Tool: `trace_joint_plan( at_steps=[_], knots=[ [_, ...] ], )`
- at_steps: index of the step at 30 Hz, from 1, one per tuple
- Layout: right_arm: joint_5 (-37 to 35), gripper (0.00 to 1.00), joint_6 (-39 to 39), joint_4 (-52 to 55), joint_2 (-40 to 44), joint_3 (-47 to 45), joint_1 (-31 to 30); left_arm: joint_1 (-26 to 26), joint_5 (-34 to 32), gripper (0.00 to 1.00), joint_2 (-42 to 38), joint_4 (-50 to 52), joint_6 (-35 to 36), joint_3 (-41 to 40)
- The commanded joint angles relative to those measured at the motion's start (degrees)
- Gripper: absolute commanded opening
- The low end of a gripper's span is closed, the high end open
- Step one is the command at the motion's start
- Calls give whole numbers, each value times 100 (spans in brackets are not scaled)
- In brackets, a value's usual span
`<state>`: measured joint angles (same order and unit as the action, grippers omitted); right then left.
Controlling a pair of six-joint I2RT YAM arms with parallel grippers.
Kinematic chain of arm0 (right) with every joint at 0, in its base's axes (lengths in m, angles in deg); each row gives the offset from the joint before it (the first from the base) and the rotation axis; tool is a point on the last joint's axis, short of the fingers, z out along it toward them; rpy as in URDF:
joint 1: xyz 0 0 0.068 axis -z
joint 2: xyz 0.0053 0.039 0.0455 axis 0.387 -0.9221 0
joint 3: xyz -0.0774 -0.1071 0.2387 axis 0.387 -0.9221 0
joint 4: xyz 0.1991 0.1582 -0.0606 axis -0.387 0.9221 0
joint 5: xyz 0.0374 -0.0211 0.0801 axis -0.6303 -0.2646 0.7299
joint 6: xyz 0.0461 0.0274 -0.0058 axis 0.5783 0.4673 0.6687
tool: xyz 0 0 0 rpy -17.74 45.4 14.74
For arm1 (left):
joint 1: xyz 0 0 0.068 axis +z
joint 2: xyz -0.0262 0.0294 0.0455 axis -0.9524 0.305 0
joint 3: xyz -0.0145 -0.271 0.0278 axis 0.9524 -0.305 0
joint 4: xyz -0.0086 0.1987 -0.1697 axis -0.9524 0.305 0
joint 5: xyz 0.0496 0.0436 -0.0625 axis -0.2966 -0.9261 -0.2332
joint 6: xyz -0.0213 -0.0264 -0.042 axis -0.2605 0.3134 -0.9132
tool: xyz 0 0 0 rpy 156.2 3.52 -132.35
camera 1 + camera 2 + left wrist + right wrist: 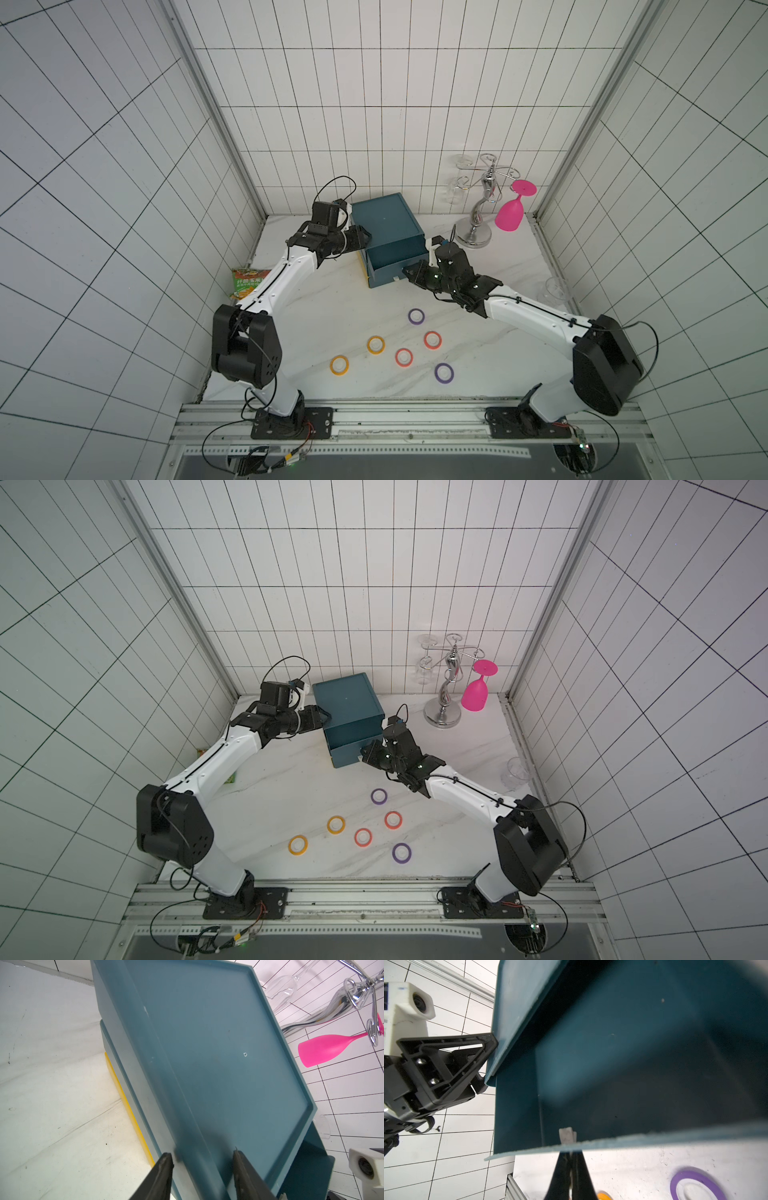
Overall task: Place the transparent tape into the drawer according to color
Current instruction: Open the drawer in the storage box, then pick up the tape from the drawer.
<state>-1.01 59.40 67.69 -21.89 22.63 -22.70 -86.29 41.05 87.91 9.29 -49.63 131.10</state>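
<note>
The teal cabinet (pixel 384 220) stands at the back of the table with its top drawer (pixel 392 270) pulled out and empty inside (pixel 633 1064). My right gripper (pixel 405 274) (pixel 570 1153) is shut on the drawer's small pale pull tab (pixel 566 1134). My left gripper (pixel 368 241) (pixel 202 1156) clamps the cabinet's top left edge (pixel 199 1167). The transparent tape lies loose in front: purple rolls (pixel 416 316) (pixel 444 372), red rolls (pixel 432 340) (pixel 403 357), orange rolls (pixel 375 345) (pixel 339 365).
A chrome glass rack (pixel 484 208) with a pink glass (pixel 513 212) hanging on it stands at the back right. A clear glass (pixel 555 291) sits by the right wall. A snack bag (pixel 248 282) lies under the left arm. A yellow strip shows low along the cabinet's left side.
</note>
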Motion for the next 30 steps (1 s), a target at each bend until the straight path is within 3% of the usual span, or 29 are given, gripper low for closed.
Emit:
trace_joint_plan(
  at_steps=[1, 2, 4, 7, 14, 17, 22, 30],
  knots=[
    [-186, 0, -3, 295, 135, -148, -58, 41, -175, 50, 57, 52, 113, -4],
    [-189, 2, -22, 309, 150, -147, -63, 49, -172, 50, 45, 50, 116, -11],
    [-219, 22, -58, 431, 229, -139, -67, 60, -189, 53, 28, 56, 115, -18],
    [-224, 53, -205, 765, 455, -130, -67, 77, -187, 66, -20, 52, 110, -34],
    [-80, 91, -668, 2069, 1256, -289, -67, 90, -70, 83, -159, -13, 43, -120],
    [-57, 100, -819, 2754, 1660, -470, -67, 111, -36, 88, -266, -56, 5, -186],
    [-168, 99, -1000, 3745, 2249, -891, -84, 185, 113, 98, -571, -243, -132, -388],
    [-576, 99, -1087, 4954, 2309, -1188, -393, 358, 226, 98, -992, -516, -338, -747]
  ],
)
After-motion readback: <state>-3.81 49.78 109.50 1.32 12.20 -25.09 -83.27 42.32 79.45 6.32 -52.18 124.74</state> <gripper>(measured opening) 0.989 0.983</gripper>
